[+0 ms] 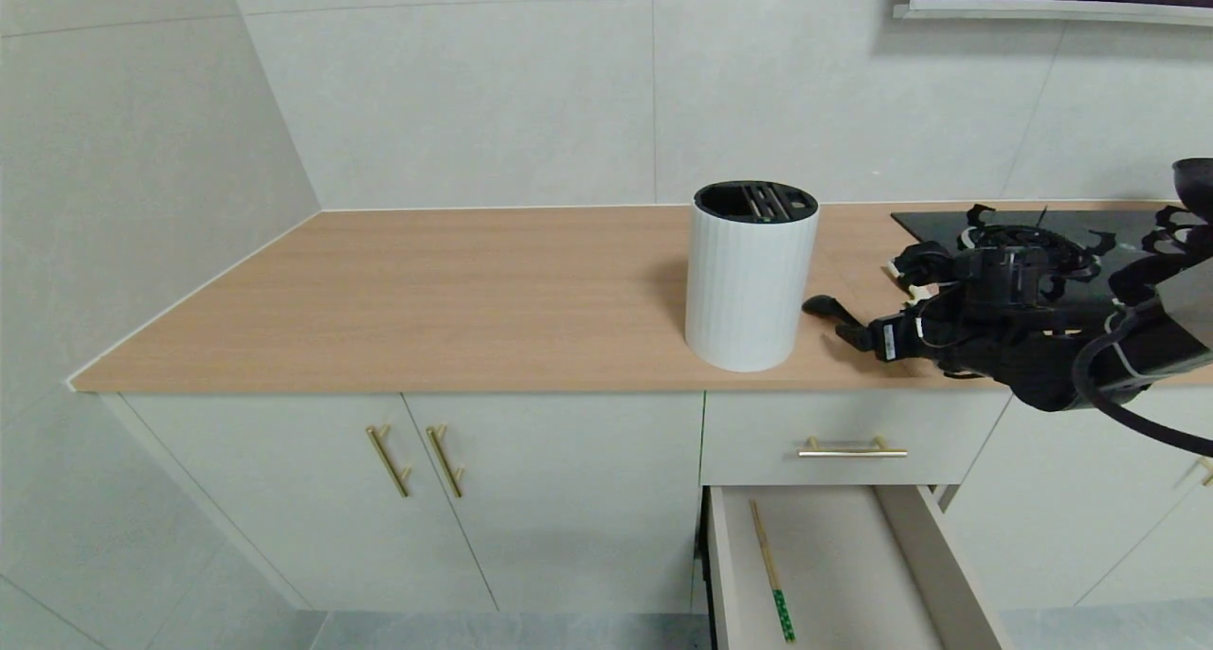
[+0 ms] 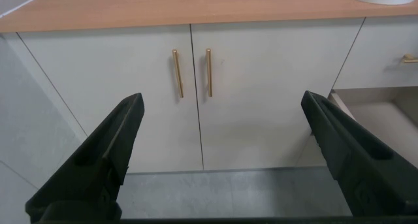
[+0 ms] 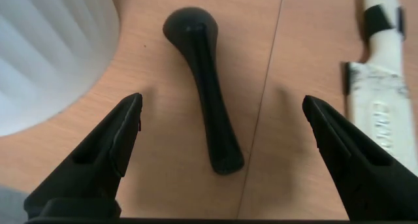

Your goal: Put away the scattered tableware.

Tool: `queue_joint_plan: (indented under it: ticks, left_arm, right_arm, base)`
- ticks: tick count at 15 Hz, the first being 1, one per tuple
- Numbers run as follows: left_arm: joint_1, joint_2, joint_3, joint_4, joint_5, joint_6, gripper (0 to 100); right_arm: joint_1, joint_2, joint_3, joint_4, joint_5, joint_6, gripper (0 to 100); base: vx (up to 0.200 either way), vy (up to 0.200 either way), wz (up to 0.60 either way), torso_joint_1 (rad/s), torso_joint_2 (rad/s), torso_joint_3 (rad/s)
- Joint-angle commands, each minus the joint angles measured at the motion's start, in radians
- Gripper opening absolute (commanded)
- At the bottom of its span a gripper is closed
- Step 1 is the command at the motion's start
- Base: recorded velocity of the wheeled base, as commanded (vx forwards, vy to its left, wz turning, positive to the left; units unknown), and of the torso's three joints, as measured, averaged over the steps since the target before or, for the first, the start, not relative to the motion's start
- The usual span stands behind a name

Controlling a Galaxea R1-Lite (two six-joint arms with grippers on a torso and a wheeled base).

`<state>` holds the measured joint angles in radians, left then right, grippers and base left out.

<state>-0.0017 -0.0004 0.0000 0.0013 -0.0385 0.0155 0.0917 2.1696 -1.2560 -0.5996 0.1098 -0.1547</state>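
Observation:
A black utensil [image 3: 204,87] with a rounded end lies flat on the wooden counter [image 1: 474,290], right beside the white ribbed holder [image 1: 751,285]. My right gripper [image 3: 221,106] hovers open just above it, one finger on each side. In the head view the black utensil [image 1: 823,306] pokes out beside the right gripper [image 1: 877,297]. A white-handled utensil [image 3: 382,80] with a black band lies parallel to it, outside one finger. One chopstick [image 1: 771,567] with a green end lies in the open drawer [image 1: 919,555]. My left gripper [image 2: 221,100] hangs open and empty, low before the cabinet doors [image 2: 196,87].
A black cooktop [image 1: 1042,225] with burner grates sits at the counter's right end, close behind the right arm. The holder's black slotted top [image 1: 755,201] is open. A shut drawer with a brass handle [image 1: 851,449] sits above the open one. The counter's left half is bare wood.

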Motion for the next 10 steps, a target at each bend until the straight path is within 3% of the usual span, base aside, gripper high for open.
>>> queue_joint_plan:
  ticks: [1,10]
  left_arm:
    - [0.0,0.0,0.0,-0.001,0.0,0.0,100]
    - [0.0,0.0,0.0,0.0,0.0,0.0,100]
  right_arm:
    - [-0.001,0.047,-0.026,0.0,-0.001,0.0,100]
    - [-0.003,0.073,-0.046,-0.003,0.001,0.0,100]
  base:
    - [0.0,0.0,0.0,0.0,0.0,0.0]
    - [0.0,0.0,0.0,0.0,0.0,0.0]
